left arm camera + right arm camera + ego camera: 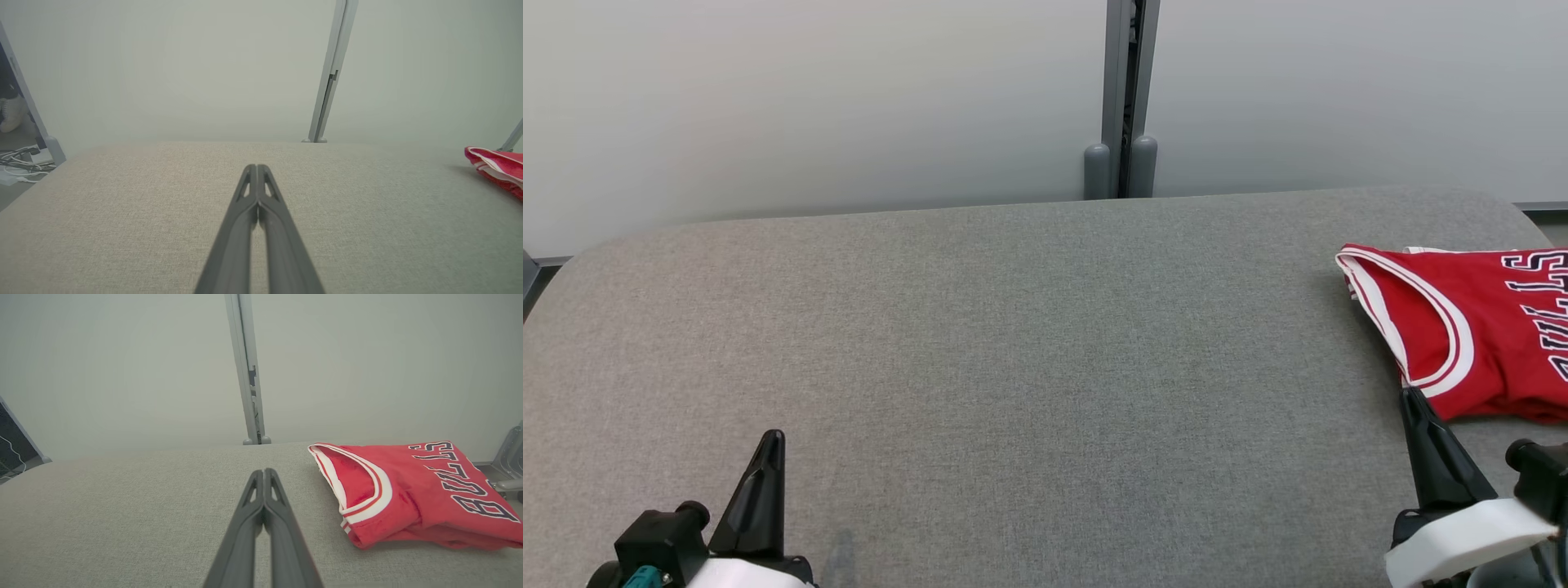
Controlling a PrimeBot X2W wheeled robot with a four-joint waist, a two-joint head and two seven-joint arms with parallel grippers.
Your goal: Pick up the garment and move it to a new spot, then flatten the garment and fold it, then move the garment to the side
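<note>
At the right edge of the grey fabric table (pixel 1013 343) lies the red lettered jersey (pixel 1478 327), folded, as the task's end wants. I log left gripper (pixel 772 441) and right gripper (pixel 1411 402) pinched together, empty; no next move is settled.

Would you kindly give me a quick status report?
Left gripper shut, empty. Right gripper shut, empty. Jersey folded, at table's right side. Nothing blocking.

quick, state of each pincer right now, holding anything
left pincer: closed, holding nothing
right pincer: closed, holding nothing; the red jersey lies beside it, not gripped
</note>
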